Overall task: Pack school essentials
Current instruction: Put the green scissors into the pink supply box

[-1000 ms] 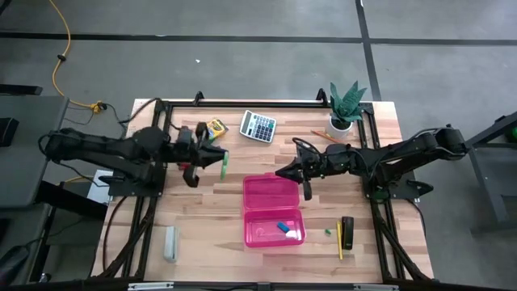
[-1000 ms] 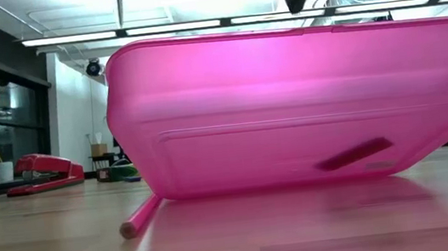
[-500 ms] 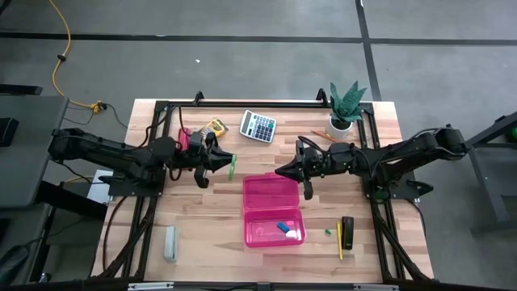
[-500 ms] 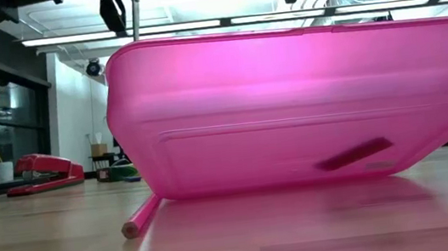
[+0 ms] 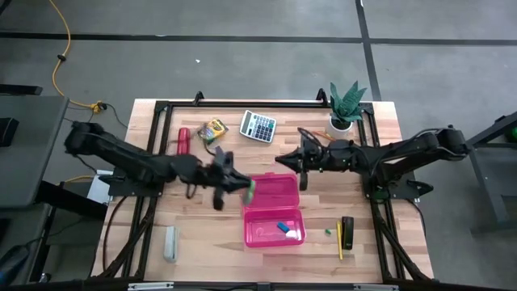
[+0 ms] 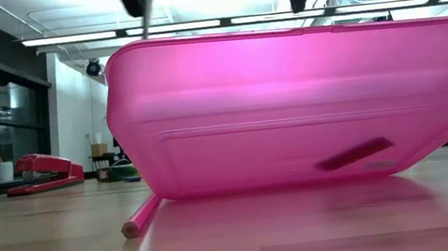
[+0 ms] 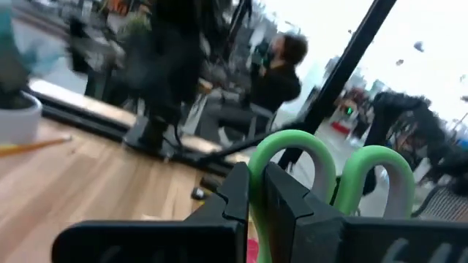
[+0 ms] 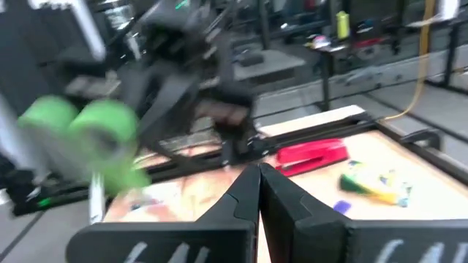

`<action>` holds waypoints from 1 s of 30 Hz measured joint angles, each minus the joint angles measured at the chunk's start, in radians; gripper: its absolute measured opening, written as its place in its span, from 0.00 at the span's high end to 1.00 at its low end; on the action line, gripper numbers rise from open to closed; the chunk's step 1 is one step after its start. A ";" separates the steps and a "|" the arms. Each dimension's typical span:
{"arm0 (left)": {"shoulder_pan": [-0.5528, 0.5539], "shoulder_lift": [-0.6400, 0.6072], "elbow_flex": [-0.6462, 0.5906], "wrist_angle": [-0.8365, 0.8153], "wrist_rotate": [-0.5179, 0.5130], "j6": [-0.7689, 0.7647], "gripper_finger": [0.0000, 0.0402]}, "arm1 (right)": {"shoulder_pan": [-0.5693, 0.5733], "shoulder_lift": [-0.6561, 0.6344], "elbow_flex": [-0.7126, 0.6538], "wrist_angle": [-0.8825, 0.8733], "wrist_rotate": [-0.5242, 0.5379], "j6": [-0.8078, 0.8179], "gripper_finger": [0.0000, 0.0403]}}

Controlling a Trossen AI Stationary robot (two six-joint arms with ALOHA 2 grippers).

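My left gripper [image 5: 236,183] is shut on the green-handled scissors [image 5: 250,191], above the left edge of the open pink case [image 5: 273,208]. The scissors' handles [image 7: 292,150] stick out past the fingers. My right gripper [image 5: 302,170] hovers shut above the table just beyond the case's far right corner, holding nothing. A blue eraser lies in the case's near half. The crayon box [image 5: 215,128] lies at the far left. A pink pencil [image 6: 141,214] lies against the case's bottom edge. Right of the case lie a yellow pencil [image 5: 339,239] and a green eraser [image 5: 329,232]. My left gripper pinches the scissors between its two fingers at the base of one handle loop [image 7: 257,175], coming roughly level from the table's left. The scissors are lifted clear. Their handles [image 8: 80,126] are up and the thin blades [image 8: 95,199] hang below.
A red stapler [image 5: 183,139], a calculator [image 5: 258,125] and a potted plant [image 5: 346,105] stand along the far side, with an orange pencil [image 5: 323,136] near the plant. A black object [image 5: 347,232] lies near right and a grey one [image 5: 170,242] near left.
My left gripper has carried the scissors from beside the stapler toward the table's right and near edge, up to the pink case's left edge. The stapler, hidden under the arm before, now shows.
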 joint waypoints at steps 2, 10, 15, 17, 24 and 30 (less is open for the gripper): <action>-0.025 0.084 0.054 0.001 -0.004 0.001 0.99 | -0.017 -0.015 0.000 0.000 0.008 -0.010 1.00; -0.073 0.407 0.286 -0.054 -0.003 -0.047 0.99 | -0.080 -0.086 0.000 -0.021 0.010 -0.012 1.00; -0.073 0.560 0.414 -0.157 0.008 -0.054 0.99 | -0.093 -0.102 0.000 -0.054 0.011 -0.012 1.00; -0.072 0.604 0.449 -0.207 0.031 -0.054 0.99 | -0.092 -0.102 0.000 -0.062 0.011 -0.012 1.00; -0.064 0.686 0.511 -0.317 0.100 -0.054 0.99 | -0.092 -0.100 0.000 -0.078 0.010 -0.008 1.00; -0.064 0.706 0.510 -0.362 0.104 -0.053 0.96 | -0.092 -0.100 0.000 -0.080 0.010 -0.012 1.00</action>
